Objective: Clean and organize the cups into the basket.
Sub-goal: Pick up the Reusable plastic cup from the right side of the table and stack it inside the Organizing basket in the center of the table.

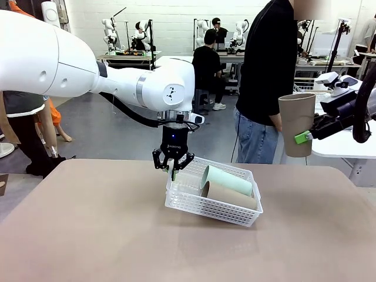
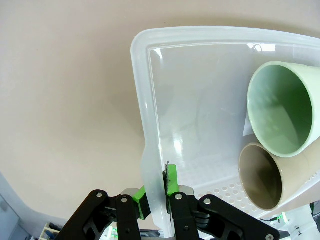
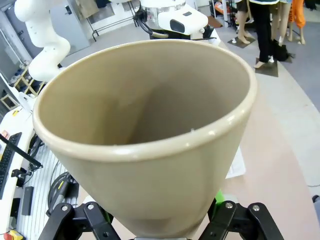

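In the front view, the white mesh basket [image 1: 212, 200] is seen standing flat on the table at an angle, its left end held by the left gripper [image 1: 173, 165], whose fingers are closed on the rim of that short side. Two cups lie inside on their sides: the mint green cup [image 1: 228, 180] on top and a tan cup [image 1: 229, 195] below it. At the right edge, the third tan cup [image 1: 296, 124] is held upright in the air by the right gripper [image 1: 305, 136], well apart from the basket, with a person standing just behind it. In the left wrist view, the green pads [image 2: 171, 179] are seen pinched on the basket's thin wall [image 2: 150, 165], one pad inside and one outside, and the open mouths of both lying cups [image 2: 280, 115] face the camera. In the right wrist view, the tan cup's body [image 3: 150, 165] is clamped between the fingers near its narrow base. The step in hand appears to be the placing of the last cup; the next move would call for the cup to be carried across and laid into the free space beside the other two while the basket is kept steady.
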Motion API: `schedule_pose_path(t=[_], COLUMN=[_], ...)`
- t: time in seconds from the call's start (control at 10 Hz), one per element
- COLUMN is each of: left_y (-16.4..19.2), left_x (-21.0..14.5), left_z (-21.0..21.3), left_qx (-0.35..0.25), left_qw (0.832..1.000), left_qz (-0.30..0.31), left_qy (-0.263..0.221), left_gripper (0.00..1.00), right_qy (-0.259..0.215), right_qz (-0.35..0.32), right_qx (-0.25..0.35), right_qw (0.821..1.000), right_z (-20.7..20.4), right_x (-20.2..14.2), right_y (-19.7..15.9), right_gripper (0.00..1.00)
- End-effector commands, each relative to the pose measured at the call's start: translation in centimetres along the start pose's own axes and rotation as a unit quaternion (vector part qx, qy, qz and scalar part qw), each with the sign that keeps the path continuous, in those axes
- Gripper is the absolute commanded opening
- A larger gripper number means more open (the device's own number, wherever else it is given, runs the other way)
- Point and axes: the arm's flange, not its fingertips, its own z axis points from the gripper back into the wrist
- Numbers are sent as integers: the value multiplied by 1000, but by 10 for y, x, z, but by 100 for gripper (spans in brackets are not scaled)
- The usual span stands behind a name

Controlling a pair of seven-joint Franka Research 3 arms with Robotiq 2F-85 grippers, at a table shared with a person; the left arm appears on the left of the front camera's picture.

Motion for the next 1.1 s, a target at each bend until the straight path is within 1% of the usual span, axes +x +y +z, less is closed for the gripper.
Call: schedule_pose_path(t=[0.0, 0.1, 0.2, 0.4, 0.6, 0.8, 1.0], left_y=[1, 1, 1, 1, 1, 1, 1], left_x=[-1, -1, -1, -1, -1, -1, -1], left_z=[1, 1, 1, 1, 1, 1, 1], left_qx=[0, 0, 0, 0, 0, 0, 0], left_qw=[1000, 1000, 1000, 1000, 1000, 1000, 1000], left_qz=[0, 0, 0, 0, 0, 0, 0], left_qy=[0, 0, 0, 0, 0, 0, 0], left_gripper=[0, 0, 0, 0, 0, 0, 0], right_qy=[2, 0, 83, 178, 209, 250, 285], right_qz=[11, 0, 0, -39, -58, -85, -74], right_qx=[10, 0, 21, 36, 49, 48, 70], right_qw=[1000, 1000, 996, 983, 975, 963, 953], right_z=[1, 0, -24, -70, -101, -135, -168], right_x=[1, 0, 30, 69, 83, 80, 70], right_y=[-1, 0, 4, -17, -31, -51, -65], right_gripper=[72, 82, 82, 82, 82, 82, 82])
